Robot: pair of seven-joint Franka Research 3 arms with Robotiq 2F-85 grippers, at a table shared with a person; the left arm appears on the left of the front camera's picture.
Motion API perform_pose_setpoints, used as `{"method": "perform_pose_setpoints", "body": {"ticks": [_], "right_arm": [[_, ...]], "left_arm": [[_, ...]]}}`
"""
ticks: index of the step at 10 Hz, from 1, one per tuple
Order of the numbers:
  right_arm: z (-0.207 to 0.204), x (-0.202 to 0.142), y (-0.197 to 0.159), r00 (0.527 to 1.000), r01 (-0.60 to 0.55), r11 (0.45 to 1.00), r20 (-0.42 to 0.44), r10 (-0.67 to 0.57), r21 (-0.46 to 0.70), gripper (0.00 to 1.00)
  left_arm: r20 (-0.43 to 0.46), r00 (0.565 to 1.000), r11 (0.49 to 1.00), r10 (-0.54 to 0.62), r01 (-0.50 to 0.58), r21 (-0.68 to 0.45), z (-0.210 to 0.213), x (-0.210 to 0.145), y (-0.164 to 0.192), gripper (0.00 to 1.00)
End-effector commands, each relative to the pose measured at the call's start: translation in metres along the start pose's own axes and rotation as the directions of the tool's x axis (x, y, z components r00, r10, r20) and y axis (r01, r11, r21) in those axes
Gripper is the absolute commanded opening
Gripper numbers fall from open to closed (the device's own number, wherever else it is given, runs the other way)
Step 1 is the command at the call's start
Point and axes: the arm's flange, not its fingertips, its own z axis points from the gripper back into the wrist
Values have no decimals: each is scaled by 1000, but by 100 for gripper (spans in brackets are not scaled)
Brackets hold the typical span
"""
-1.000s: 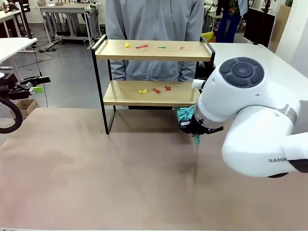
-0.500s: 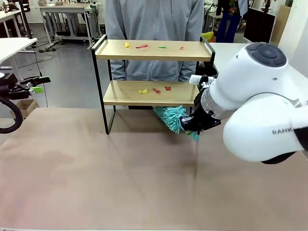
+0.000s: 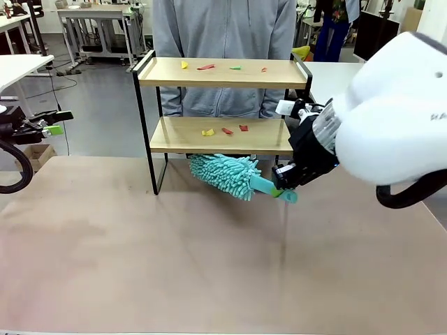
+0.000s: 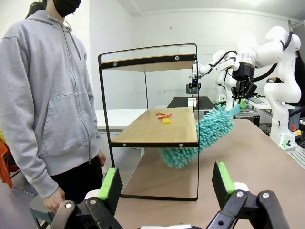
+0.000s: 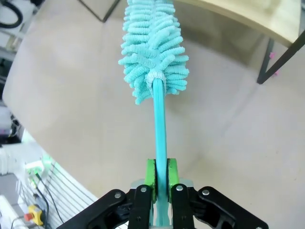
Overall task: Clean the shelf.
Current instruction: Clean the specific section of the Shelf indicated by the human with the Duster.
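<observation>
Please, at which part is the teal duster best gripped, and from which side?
Grip the teal duster by its thin handle, coming from the end opposite the fluffy head, as the right gripper does. The handle is slim and straight; the head is soft.

A person in a grey zip hoodie [image 3: 223,42] stands at the far edge of the brown table [image 3: 140,265]. Off its left edge a white table [image 3: 21,66] juts in, with a cardboard box [image 3: 40,153] on the grey floor below and more white desks [image 3: 98,12] farther back. Past the far right corner lies another white tabletop [image 3: 328,73], a dark screen [image 3: 377,38] behind it.
</observation>
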Motion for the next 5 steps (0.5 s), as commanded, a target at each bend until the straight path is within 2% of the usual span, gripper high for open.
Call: {"method": "perform_pose_setpoints", "body": {"ticks": [1, 3, 5], "right_arm": [[12, -64, -32, 998, -55, 996, -22, 57, 68, 13], [50, -85, -47, 986, -160, 982, -36, 165, 102, 13], [84, -103, -63, 976, -188, 965, -73, 204, 185, 13]], "left_arm": [[0, 1000, 1000, -4, 4, -1, -1, 3, -1, 100], [0, 1000, 1000, -4, 4, -1, -1, 3, -1, 100], [0, 1000, 1000, -4, 4, -1, -1, 3, -1, 100]]}}
